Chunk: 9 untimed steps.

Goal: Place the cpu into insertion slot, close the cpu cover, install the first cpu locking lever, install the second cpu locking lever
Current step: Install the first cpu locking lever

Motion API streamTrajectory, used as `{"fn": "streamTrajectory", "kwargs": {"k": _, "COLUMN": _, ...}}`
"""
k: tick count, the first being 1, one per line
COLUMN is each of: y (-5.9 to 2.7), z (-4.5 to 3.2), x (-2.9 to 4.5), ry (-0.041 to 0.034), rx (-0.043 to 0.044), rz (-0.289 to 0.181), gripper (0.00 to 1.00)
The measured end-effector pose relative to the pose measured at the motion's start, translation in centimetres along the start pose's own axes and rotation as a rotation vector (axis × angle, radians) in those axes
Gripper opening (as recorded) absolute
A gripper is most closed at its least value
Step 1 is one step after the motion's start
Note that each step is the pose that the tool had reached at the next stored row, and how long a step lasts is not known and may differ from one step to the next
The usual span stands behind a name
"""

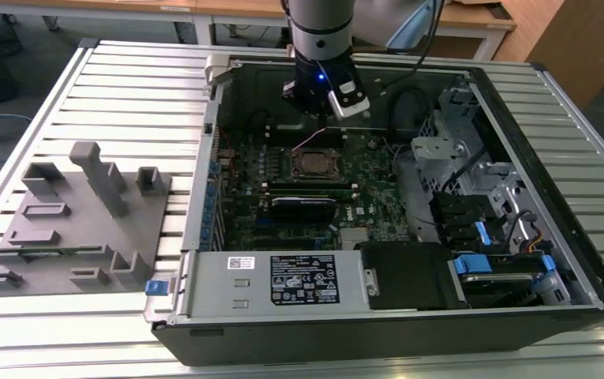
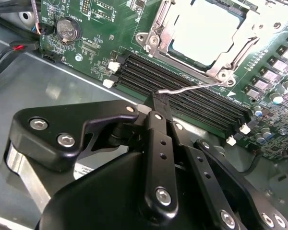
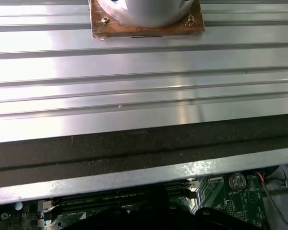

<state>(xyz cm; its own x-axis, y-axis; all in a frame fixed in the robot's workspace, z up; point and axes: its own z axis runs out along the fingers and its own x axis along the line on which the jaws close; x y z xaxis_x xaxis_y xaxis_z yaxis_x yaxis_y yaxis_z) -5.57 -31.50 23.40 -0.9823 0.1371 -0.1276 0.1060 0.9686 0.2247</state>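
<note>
The cpu (image 2: pixel 206 29) lies flat in its socket on the green motherboard, its pale metallic top showing through the window of the cpu cover (image 2: pixel 159 25), which lies down around it. A thin wire locking lever (image 2: pixel 194 87) runs from the socket's corner out over the memory slots. Its hooked end sits right at the tips of my gripper (image 2: pixel 157 101). The black fingers (image 2: pixel 159 120) are pressed together, and I cannot tell whether they pinch the lever. In the exterior view the gripper (image 1: pixel 323 117) hangs inside the case just behind the socket (image 1: pixel 314 163).
Black memory slots (image 2: pixel 182 93) run between gripper and socket. A coin cell (image 2: pixel 68 29) and cables lie nearby. The open computer case (image 1: pixel 554 95) stands on a slatted aluminium table (image 1: pixel 122 87). A grey fixture block (image 1: pixel 70 221) lies at the exterior view's left, the power supply (image 1: pixel 280 280) in front.
</note>
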Motion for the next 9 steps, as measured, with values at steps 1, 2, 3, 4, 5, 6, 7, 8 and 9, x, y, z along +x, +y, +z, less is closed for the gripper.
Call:
{"fn": "streamTrajectory", "kwargs": {"k": 1, "y": 0.00, "z": 0.00, "x": 0.01, "ry": -0.0006, "rx": -0.0014, "rz": 0.000, "gripper": 0.11}}
{"fn": "streamTrajectory", "kwargs": {"k": 2, "y": 0.01, "z": 0.00, "x": 0.04, "ry": -0.0013, "rx": -0.0020, "rz": 0.000, "gripper": 0.11}}
{"fn": "streamTrajectory", "kwargs": {"k": 3, "y": 0.00, "z": -0.01, "x": 0.10, "ry": -0.0022, "rx": -0.0022, "rz": 0.000, "gripper": 0.11}}
{"fn": "streamTrajectory", "kwargs": {"k": 4, "y": -0.01, "z": -0.02, "x": 0.19, "ry": -0.0032, "rx": -0.0024, "rz": 0.000, "gripper": 0.11}}
{"fn": "streamTrajectory", "kwargs": {"k": 5, "y": -0.02, "z": -0.04, "x": 0.31, "ry": -0.0045, "rx": -0.0025, "rz": -0.001, "gripper": 0.11}}
{"fn": "streamTrajectory", "kwargs": {"k": 6, "y": -0.03, "z": -0.06, "x": 0.44, "ry": -0.0057, "rx": -0.0026, "rz": -0.001, "gripper": 0.11}}
{"fn": "streamTrajectory", "kwargs": {"k": 7, "y": -0.05, "z": -0.08, "x": 0.59, "ry": -0.0071, "rx": -0.0028, "rz": -0.001, "gripper": 0.11}}
{"fn": "streamTrajectory", "kwargs": {"k": 8, "y": -0.05, "z": -0.09, "x": 0.67, "ry": -0.0079, "rx": -0.0030, "rz": -0.001, "gripper": 0.11}}
{"fn": "streamTrajectory", "kwargs": {"k": 9, "y": -0.07, "z": -0.10, "x": 0.69, "ry": -0.0082, "rx": -0.0030, "rz": -0.001, "gripper": 0.11}}
